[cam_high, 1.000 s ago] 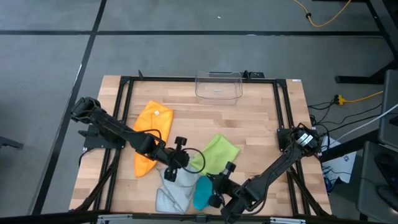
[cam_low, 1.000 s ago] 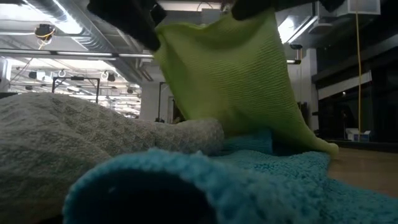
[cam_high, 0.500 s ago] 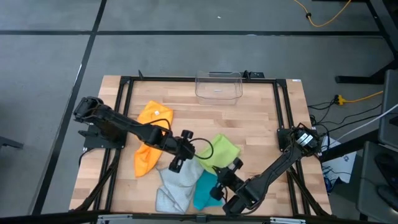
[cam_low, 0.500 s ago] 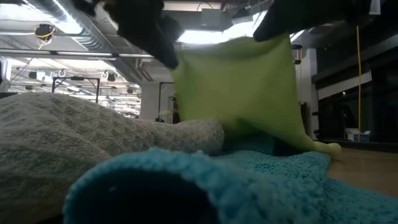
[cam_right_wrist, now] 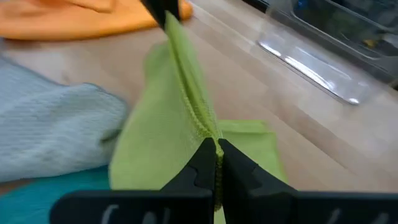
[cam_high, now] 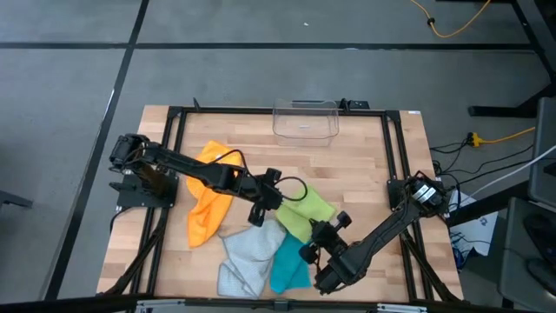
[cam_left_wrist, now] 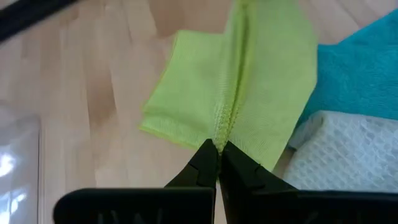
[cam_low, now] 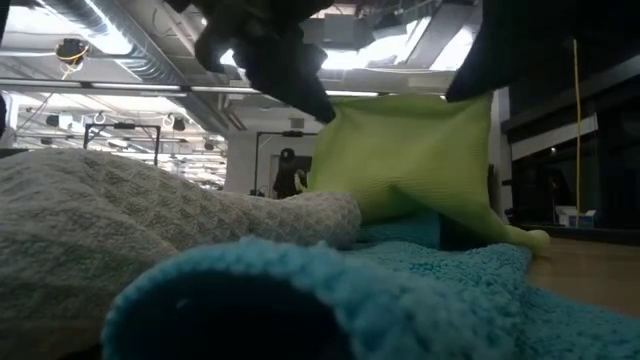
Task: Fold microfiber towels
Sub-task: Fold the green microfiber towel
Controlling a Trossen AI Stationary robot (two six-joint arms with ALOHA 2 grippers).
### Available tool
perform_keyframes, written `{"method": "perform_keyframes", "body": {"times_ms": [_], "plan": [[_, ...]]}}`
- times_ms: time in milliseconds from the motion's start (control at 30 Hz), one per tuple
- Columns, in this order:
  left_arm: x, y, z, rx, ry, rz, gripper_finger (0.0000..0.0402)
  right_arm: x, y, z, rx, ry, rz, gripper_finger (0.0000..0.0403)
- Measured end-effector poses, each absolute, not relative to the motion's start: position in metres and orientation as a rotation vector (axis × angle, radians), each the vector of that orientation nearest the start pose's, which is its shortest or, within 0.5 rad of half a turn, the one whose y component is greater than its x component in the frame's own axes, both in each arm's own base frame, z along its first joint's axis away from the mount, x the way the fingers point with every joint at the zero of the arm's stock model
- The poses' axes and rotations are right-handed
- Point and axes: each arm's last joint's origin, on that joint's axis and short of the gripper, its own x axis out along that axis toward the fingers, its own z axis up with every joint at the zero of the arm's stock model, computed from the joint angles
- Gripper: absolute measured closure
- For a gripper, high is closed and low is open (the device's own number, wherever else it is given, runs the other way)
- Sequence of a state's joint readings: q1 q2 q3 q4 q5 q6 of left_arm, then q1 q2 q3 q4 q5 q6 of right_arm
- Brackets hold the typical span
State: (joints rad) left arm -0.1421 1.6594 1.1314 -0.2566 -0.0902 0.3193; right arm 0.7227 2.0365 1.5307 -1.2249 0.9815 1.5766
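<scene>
The left gripper (cam_left_wrist: 217,149) is pressed together on the hem of the lime green microfiber towel (cam_high: 306,215), and the right gripper (cam_right_wrist: 215,148) is pinching the same raised edge at its other end. Between them the cloth hangs taut above the middle of the wooden table (cam_high: 365,174), its lower part trailing on the boards. Near and to the left of it lies the light grey waffle-weave towel (cam_high: 246,255), with the teal blue plush towel (cam_high: 289,263) just to the right of that. The crumpled orange towel (cam_high: 208,187) lies farther left. The clear plastic bin (cam_high: 305,120) stands at the far edge. By my reading, this is the first fold of the green towel. The next move calls for both arms to carry the edge over together and lay it flat on the trailing half
</scene>
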Motion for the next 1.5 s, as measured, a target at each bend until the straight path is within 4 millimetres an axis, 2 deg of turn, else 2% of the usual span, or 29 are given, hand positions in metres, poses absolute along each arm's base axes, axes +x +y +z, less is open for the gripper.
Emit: {"method": "perform_keyframes", "body": {"times_ms": [167, 333, 433, 633, 800, 1000, 1300, 1500], "plan": [[0.363, -0.031, 0.218, 0.406, 0.729, -0.18, 0.0401, 0.298, 0.209, 0.189, 0.136, 0.721, -0.945, 0.0394], [0.375, -0.019, 0.199, 0.46, 0.769, -0.192, 0.0401, 0.301, 0.19, 0.188, 0.126, 0.836, -1.024, 0.0394], [0.388, -0.012, 0.198, 0.493, 0.764, -0.19, 0.0401, 0.302, 0.181, 0.188, 0.132, 0.912, -1.065, 0.0394], [0.414, -0.004, 0.19, 0.559, 0.773, -0.204, 0.0401, 0.3, 0.168, 0.178, 0.157, 1.042, -1.121, 0.0394], [0.425, 0.005, 0.184, 0.574, 0.788, -0.198, 0.0401, 0.295, 0.16, 0.167, 0.144, 1.088, -1.153, 0.0394], [0.428, 0.013, 0.178, 0.559, 0.801, -0.179, 0.0393, 0.291, 0.153, 0.156, 0.138, 1.115, -1.174, 0.037], [0.427, 0.015, 0.178, 0.579, 0.821, -0.108, 0.0305, 0.289, 0.149, 0.152, 0.163, 1.213, -1.182, 0.0291], [0.421, 0.015, 0.192, 0.558, 0.839, -0.008, 0.0288, 0.29, 0.15, 0.154, 0.118, 1.259, -1.134, 0.0262]]}}
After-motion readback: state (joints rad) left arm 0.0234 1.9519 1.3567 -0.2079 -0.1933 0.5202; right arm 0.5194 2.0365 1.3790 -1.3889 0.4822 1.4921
